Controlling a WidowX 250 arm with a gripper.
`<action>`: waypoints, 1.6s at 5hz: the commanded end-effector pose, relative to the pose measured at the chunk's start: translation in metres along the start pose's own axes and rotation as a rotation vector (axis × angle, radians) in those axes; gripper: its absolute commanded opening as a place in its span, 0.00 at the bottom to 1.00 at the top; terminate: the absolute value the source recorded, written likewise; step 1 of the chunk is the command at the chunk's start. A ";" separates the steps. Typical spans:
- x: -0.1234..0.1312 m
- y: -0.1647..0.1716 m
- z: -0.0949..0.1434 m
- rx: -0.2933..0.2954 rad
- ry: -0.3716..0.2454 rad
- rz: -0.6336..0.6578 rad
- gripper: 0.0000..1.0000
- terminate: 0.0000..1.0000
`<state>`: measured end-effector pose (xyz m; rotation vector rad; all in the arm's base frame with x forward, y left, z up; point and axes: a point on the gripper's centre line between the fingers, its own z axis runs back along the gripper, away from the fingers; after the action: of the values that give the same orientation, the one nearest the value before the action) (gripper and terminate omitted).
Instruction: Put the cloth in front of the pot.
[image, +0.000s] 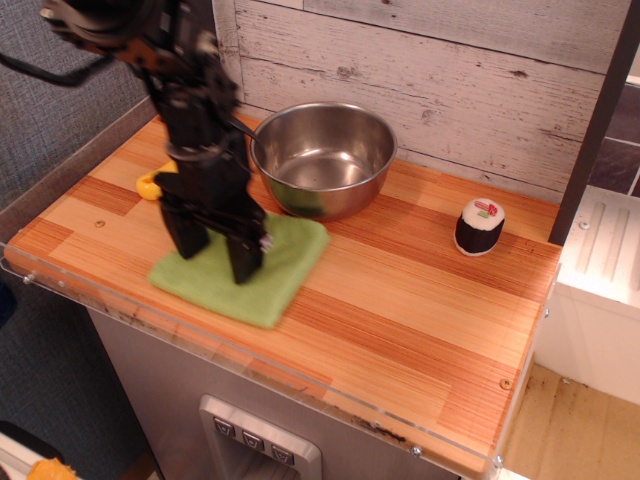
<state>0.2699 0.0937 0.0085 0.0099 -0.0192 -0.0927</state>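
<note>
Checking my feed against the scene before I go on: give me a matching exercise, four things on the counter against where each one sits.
Things:
1. cloth
2. pot
3. sushi roll toy
4. yellow knife handle

Places:
A. alone at the right, near the dark post
B. at the back by the plank wall
C. mostly hidden behind the arm at the left
D. flat near the front edge, under the gripper

Pairs: 1-D, 2-B, 3-A, 4-C
</note>
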 end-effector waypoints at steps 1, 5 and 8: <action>0.001 0.023 0.001 -0.005 0.022 -0.108 1.00 0.00; 0.001 0.001 0.071 -0.014 -0.148 -0.131 1.00 0.00; -0.013 -0.006 0.089 0.039 -0.153 -0.093 1.00 0.00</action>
<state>0.2518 0.0884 0.0877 0.0240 -0.1389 -0.1736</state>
